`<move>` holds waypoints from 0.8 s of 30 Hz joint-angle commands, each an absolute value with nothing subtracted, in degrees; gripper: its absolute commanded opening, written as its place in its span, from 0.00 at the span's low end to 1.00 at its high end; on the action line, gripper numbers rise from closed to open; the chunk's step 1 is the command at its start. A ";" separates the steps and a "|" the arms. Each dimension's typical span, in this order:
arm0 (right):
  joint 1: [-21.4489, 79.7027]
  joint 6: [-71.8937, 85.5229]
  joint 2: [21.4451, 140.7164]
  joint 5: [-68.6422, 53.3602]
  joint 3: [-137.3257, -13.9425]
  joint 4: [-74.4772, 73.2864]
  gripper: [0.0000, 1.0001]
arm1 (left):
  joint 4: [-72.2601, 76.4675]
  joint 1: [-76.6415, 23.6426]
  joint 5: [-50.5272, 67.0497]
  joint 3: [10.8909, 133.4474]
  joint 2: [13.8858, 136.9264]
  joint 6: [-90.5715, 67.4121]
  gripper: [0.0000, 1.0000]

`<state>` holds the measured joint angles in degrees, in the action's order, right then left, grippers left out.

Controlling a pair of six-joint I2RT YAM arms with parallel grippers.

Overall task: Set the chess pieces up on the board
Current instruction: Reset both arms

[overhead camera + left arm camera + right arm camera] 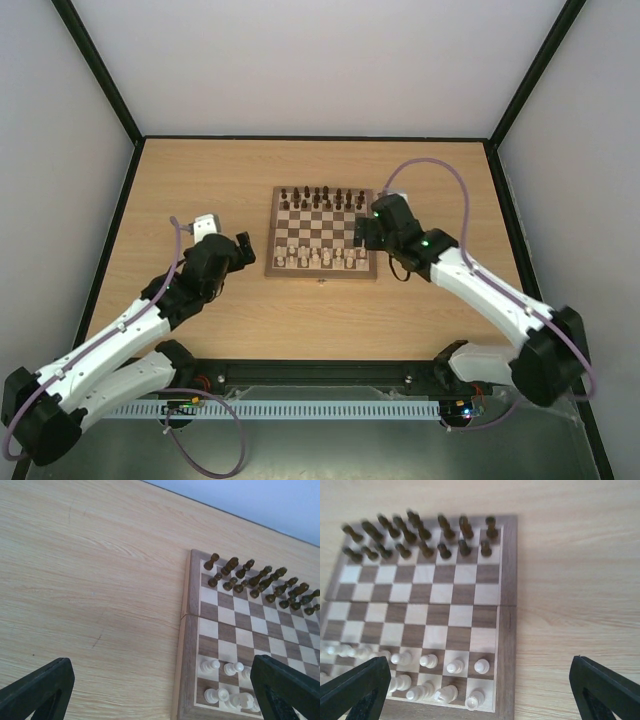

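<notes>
The board (320,232) lies in the middle of the table. Pale chess pieces (318,259) stand in two rows along its near edge, and dark pieces (322,197) fill its two far rows. My right gripper (363,233) hovers open over the board's right edge. In the right wrist view the pale pieces (454,667) stand between its spread fingers (357,690), with nothing gripped. My left gripper (243,252) is open just left of the board and above the table. The left wrist view shows the board's left border (190,645) and some corner pale pieces (230,669).
Bare wooden tabletop (200,190) surrounds the board. Black-framed white walls (120,110) close in the table's left, right and far sides. A purple cable (440,170) loops above the right arm. The arm bases stand on a rail (320,408) at the near edge.
</notes>
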<state>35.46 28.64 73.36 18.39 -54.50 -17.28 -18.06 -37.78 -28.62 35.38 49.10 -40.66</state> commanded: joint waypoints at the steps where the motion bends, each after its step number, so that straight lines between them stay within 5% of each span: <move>1: 35.16 29.99 64.21 24.65 -51.12 -18.59 0.99 | -16.67 -37.09 -27.57 32.59 45.16 -41.13 0.99; 9: 35.16 30.76 56.32 31.70 -44.66 -15.37 0.99 | -10.89 -36.92 -29.59 32.07 43.18 -38.13 1.00; 17: 35.16 29.24 45.85 34.88 -37.76 -9.77 0.98 | -8.27 -36.81 -36.59 43.56 56.43 -32.69 1.00; 24: 34.17 24.80 42.14 46.53 -29.43 2.34 0.99 | 18.59 -33.85 -41.11 23.06 48.18 -16.18 1.00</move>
<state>35.18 27.73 42.57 36.84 -34.33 -6.66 0.16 -35.64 -38.17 34.74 53.63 -29.26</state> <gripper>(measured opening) 0.987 0.994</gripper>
